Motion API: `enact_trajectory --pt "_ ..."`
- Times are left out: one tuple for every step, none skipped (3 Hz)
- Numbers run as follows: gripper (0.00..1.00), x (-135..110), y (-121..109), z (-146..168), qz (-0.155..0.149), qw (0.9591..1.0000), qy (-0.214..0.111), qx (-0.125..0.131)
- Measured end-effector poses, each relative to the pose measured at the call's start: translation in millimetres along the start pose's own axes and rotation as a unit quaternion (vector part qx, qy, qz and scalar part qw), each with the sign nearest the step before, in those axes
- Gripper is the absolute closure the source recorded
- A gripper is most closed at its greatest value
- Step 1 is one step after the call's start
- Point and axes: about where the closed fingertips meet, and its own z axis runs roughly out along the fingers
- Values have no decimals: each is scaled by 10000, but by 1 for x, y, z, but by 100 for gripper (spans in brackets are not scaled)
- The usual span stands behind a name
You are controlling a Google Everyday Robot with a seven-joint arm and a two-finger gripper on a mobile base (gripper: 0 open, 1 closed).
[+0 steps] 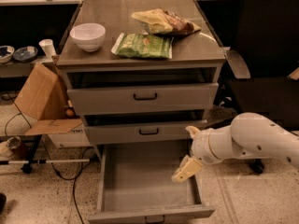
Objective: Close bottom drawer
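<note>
Bottom drawer (140, 183) pulled all the way out, low at cabinet foot, tray bare. Gripper (183, 154) over tray's right edge, fingers spread apart, behind front panel. Risk imo: shoving from here pinches finger under middle drawer (117, 133), or snags side wall, skews drawer.

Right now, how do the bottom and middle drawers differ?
The bottom drawer is pulled far out, tray showing; the middle drawer is nearly shut. The bottom drawer's front is about as wide as the middle drawer's. Both are grey with dark handles. The claw hangs by the bottom drawer's right wall.
</note>
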Motion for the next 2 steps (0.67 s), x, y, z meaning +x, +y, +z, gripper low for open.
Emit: enact_trajectory --pt "0 0 0 0 0 10000 0 0" --pt "0 24 6 17 28 10000 23 -20"
